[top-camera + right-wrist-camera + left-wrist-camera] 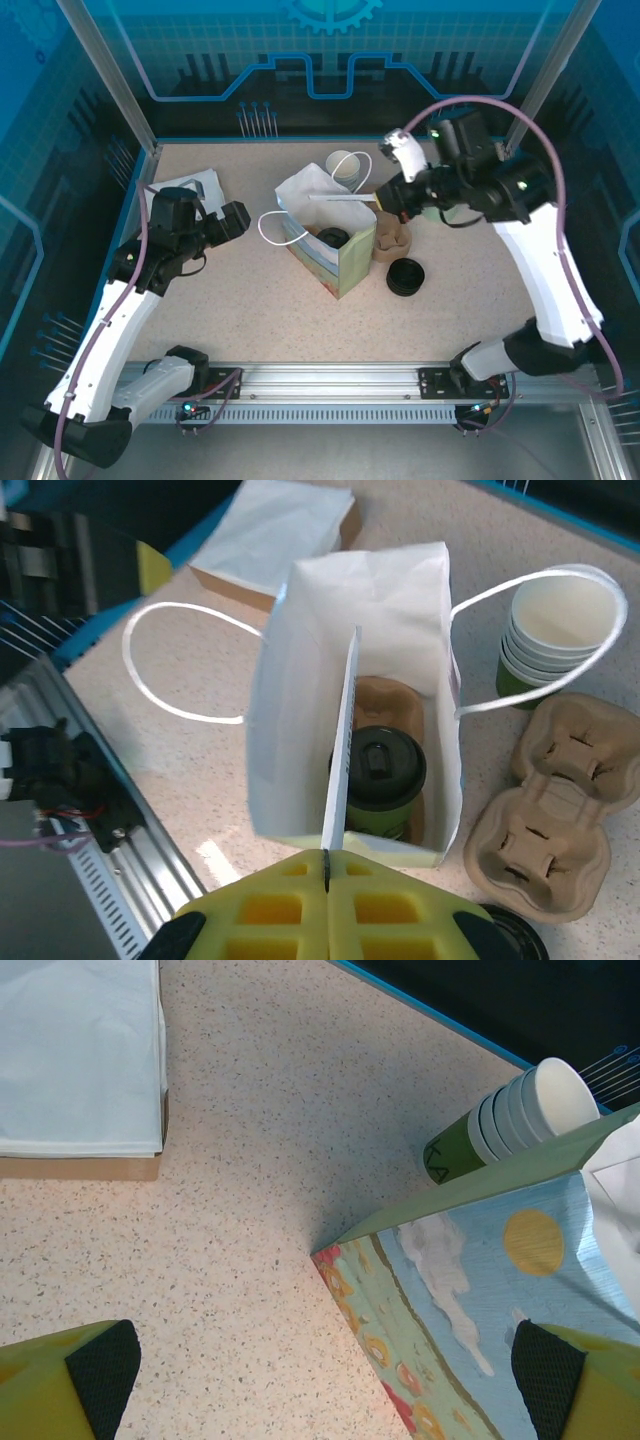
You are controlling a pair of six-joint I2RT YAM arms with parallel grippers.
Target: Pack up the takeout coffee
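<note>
A paper bag with white handles and a painted outside stands open mid-table. Inside it, a green coffee cup with a black lid sits in a brown pulp carrier; the lid also shows from above. My right gripper is shut on a thin white paper-wrapped straw, held over the bag's mouth. My left gripper is open just left of the bag, holding nothing.
A stack of paper cups stands behind the bag. An empty pulp carrier and a stack of black lids lie right of it. A box of white napkins sits at the far left.
</note>
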